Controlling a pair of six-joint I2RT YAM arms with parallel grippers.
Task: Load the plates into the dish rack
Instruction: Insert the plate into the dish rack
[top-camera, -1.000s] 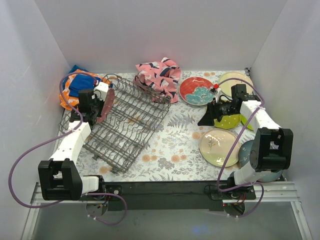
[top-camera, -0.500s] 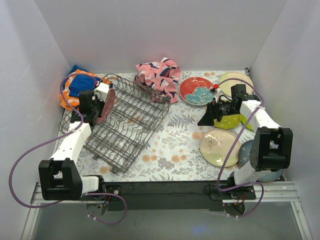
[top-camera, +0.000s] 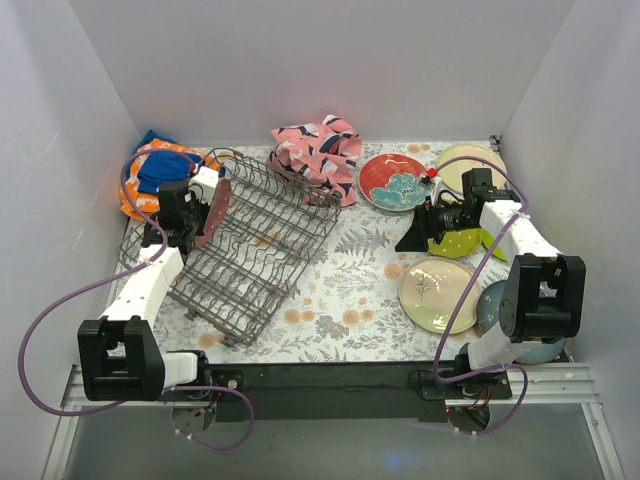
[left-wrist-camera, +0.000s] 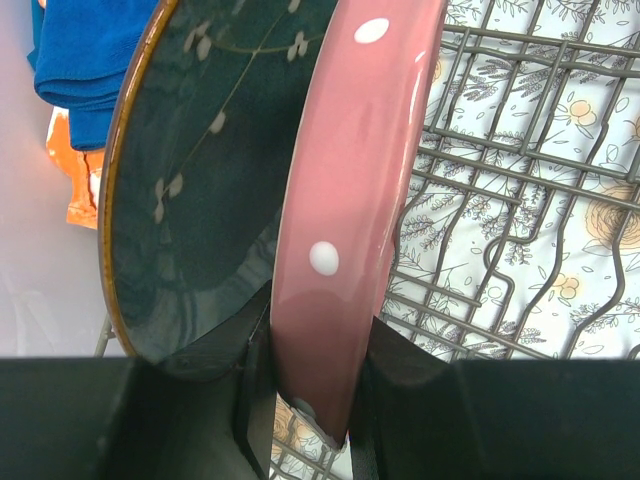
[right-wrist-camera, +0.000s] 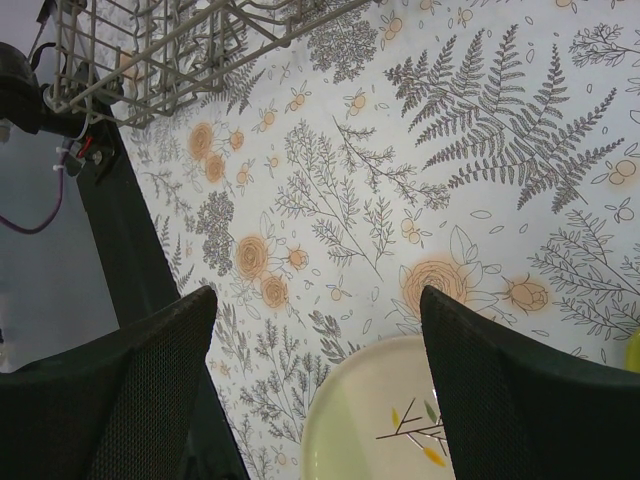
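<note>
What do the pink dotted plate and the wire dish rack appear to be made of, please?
The pink plate looks like glazed ceramic. Its rim is glossy, with soft highlights over white dots, though hard plastic cannot be ruled out. The dish rack seems to be metal wire: grey, fairly dull, and bent into thin rods and tines. Whether it has a coating cannot be told.

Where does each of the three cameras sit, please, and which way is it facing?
Top external: fixed above and behind the bases, looking down on the table; both arms show, left gripper at the dish rack, right gripper among plates.
Left wrist: on that wrist, looking along its fingers at the pink plate they clamp.
Right wrist: on that wrist, looking down between its open fingers at the table and a cream plate.
Shared: all three show the dish rack.
</note>
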